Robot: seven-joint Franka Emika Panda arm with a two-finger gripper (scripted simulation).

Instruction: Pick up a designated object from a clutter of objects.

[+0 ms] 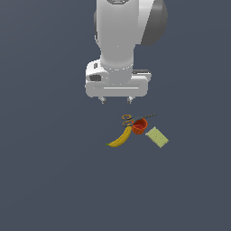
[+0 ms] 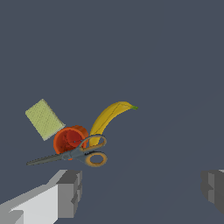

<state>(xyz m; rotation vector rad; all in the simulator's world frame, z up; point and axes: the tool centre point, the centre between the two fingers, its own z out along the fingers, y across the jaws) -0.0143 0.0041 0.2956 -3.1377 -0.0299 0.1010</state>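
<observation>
The yellow-green pad [image 1: 157, 137] lies flat on the grey floor at the exterior view's right end of the clutter; it also shows in the wrist view [image 2: 44, 119]. Beside it stands the red-orange cup [image 1: 139, 126] [image 2: 70, 140]. The orange-handled scissors [image 1: 131, 120] [image 2: 83, 155] lie against the cup. The yellow banana [image 1: 120, 138] [image 2: 107, 118] lies on the cup's other side. My gripper [image 1: 117, 100] [image 2: 142, 190] is open and empty, hanging above the floor, apart from the clutter, with the pad off to one side.
The Panda arm's white wrist [image 1: 118, 83] hangs over the floor behind the clutter. The plain dark grey floor [image 1: 54, 180] stretches around the group, with no other objects in view.
</observation>
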